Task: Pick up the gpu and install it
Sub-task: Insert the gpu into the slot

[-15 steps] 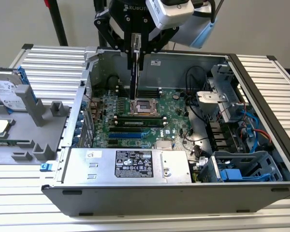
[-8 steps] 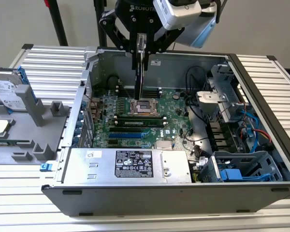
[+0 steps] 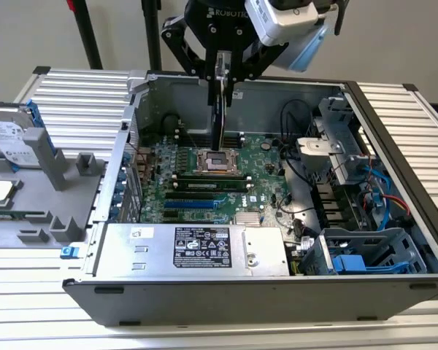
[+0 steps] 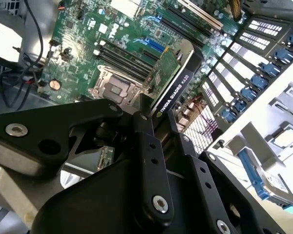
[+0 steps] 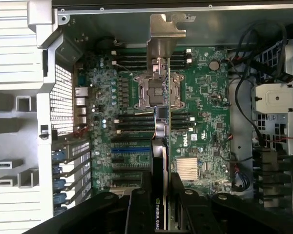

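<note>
Jaws clamped tight on the gpu (image 4: 172,80), it hangs edge-on straight below them: green board one side, black cooler the other.

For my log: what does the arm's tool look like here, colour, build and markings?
The tool is matte black, with white lettering on its body and jointed linkage bars leading to two flat, narrow fingers dotted with silver screw heads. A boxy white and pale blue housing is mounted beside it.
</note>
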